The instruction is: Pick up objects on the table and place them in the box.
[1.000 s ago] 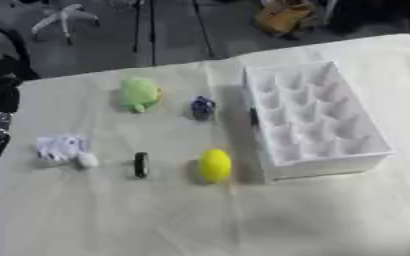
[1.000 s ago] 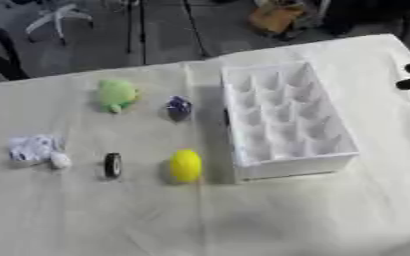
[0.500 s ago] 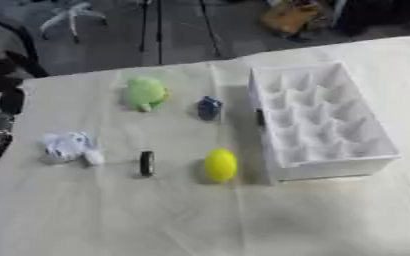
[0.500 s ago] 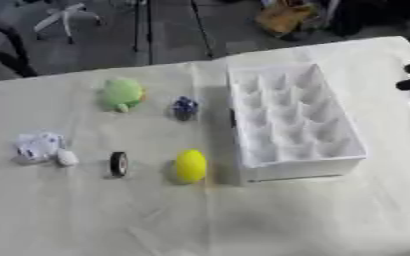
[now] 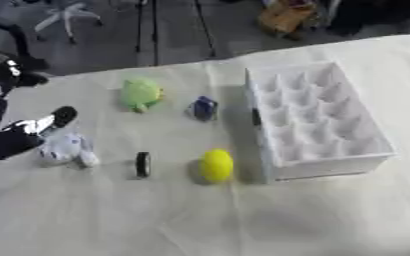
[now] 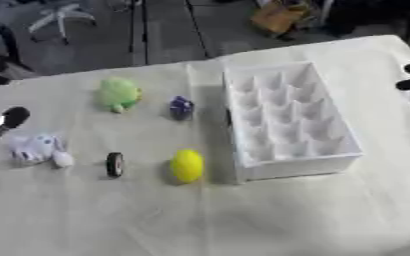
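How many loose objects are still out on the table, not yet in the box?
5, all left of the box: green toy farthest back, small blue object beside the box, white-and-blue object near the left robot hand, black ring, yellow object. The box's compartments look empty.

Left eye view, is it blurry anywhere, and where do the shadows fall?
Left eye view: soft all over; the left hand smears most, and the yellow object shadows its left side. Right eye view: equally soft; the white box shades the cloth to its left.

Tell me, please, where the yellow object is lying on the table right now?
In the left eye view the yellow object lies near the table's middle, beside the near left corner of the white box, with the small black ring on its left.
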Robot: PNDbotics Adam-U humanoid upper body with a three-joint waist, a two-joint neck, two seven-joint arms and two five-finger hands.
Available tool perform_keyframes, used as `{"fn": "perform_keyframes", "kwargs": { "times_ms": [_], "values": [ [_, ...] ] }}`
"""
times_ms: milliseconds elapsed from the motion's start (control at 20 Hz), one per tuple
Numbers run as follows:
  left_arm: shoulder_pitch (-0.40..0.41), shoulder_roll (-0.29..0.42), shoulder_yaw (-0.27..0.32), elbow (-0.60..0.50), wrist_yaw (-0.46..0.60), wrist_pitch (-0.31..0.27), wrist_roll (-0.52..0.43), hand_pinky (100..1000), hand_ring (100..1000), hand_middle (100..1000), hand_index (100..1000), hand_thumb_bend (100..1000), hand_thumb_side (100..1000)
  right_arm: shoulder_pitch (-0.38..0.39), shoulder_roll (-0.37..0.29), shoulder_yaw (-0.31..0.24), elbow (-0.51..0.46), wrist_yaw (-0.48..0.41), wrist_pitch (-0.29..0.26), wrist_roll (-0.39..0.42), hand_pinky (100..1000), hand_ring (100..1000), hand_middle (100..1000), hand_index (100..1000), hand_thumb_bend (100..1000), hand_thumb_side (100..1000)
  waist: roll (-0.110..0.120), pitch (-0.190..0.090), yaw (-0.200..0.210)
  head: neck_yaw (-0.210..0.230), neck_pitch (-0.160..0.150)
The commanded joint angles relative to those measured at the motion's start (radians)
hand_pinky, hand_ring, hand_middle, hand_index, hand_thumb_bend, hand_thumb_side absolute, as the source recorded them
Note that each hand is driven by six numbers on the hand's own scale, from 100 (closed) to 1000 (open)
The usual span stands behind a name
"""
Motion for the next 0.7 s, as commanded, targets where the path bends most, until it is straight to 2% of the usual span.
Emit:
{"fn": "perform_keyframes", "kwargs": {
  "times_ms": [50,350,400,450,600,700],
  "values": [
    [-0.049,0.071,-0.052,0.043,-0.078,0.020,-0.105,718,688,788,832,875,716,-0.010,-0.030,-0.003,-0.025,-0.002,-0.002,0.005,780,664,713,889,373,733,0.001,-0.006,-0.002,0.002,0.005],
    [-0.066,0.061,-0.135,0.114,-0.163,0.081,-0.195,652,607,776,825,891,719,-0.012,-0.032,-0.002,-0.025,-0.004,-0.003,0.006,780,664,713,889,361,734,0.001,-0.007,-0.005,-0.003,0.005],
    [-0.065,0.059,-0.140,0.120,-0.170,0.088,-0.196,652,607,776,825,891,719,-0.012,-0.032,-0.002,-0.025,-0.004,-0.003,0.007,780,664,713,889,361,734,0.001,-0.007,-0.006,-0.004,0.005],
    [-0.061,0.049,-0.144,0.134,-0.182,0.106,-0.192,603,539,753,807,909,712,-0.011,-0.032,-0.002,-0.025,-0.005,-0.003,0.007,780,664,712,889,356,734,0.000,-0.008,-0.005,-0.007,0.005],
    [-0.063,0.019,-0.164,0.166,-0.215,0.143,-0.162,588,512,740,802,921,717,-0.011,-0.031,-0.002,-0.025,-0.006,-0.003,0.007,781,664,713,889,354,734,-0.002,-0.009,-0.005,-0.014,0.005],
    [-0.071,0.006,-0.184,0.175,-0.212,0.137,-0.150,595,503,735,804,930,710,-0.012,-0.031,-0.001,-0.025,-0.007,-0.004,0.008,781,664,713,890,352,735,-0.003,-0.010,-0.005,-0.012,0.005]
  ]
}}
